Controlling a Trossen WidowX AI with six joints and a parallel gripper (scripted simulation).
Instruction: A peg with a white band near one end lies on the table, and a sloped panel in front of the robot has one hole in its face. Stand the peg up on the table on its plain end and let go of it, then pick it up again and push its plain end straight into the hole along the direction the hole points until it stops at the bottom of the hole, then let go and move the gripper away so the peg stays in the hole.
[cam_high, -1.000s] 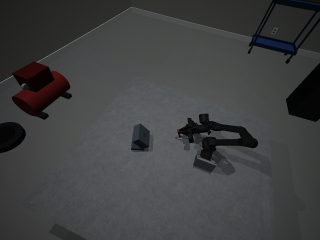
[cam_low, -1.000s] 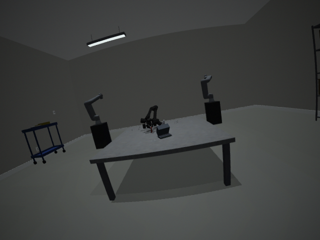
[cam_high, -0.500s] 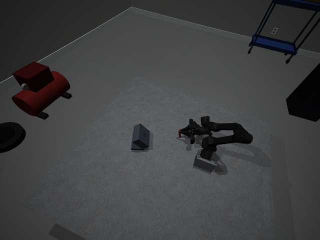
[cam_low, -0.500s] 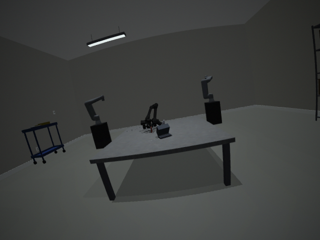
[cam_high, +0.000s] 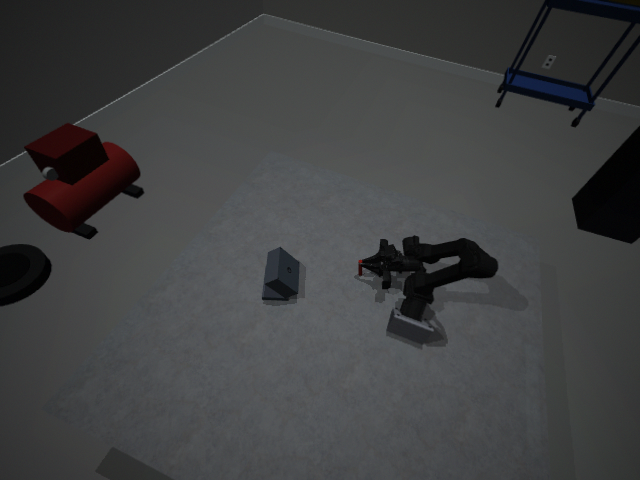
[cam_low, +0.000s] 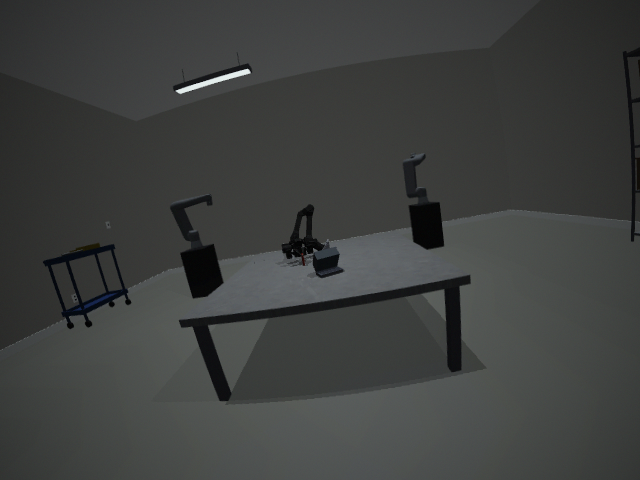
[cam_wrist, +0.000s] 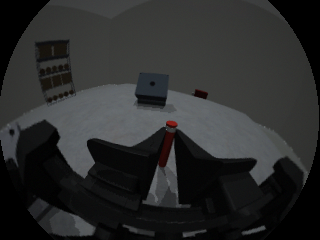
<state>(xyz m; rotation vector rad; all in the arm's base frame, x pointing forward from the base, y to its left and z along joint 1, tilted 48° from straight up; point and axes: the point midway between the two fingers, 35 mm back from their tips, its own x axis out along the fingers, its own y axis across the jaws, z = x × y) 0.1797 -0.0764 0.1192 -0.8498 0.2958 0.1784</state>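
Observation:
The red peg (cam_high: 360, 268) (cam_low: 303, 259) (cam_wrist: 166, 149) is held close to upright between the fingertips, its white-banded end up and its plain end down. My gripper (cam_high: 363, 266) (cam_wrist: 170, 131) is shut on the peg near the banded end. Whether the plain end touches the table (cam_high: 320, 361) (cam_low: 392, 263) cannot be told for sure. The sloped panel (cam_high: 279, 278) (cam_low: 326, 260) (cam_wrist: 152, 88) stands apart from the peg, beyond the fingers in the wrist view, its face with one dark hole (cam_high: 288, 269) (cam_wrist: 152, 83) turned toward the arm.
The arm's base (cam_high: 409, 327) stands to one side of the gripper in the top view. A red compressor (cam_high: 85, 178), a blue cart (cam_high: 550, 88) (cam_low: 93, 302) and black pedestals (cam_low: 202, 271) (cam_low: 427, 224) are around the table. A shelf (cam_wrist: 55, 72) is at the left in the wrist view.

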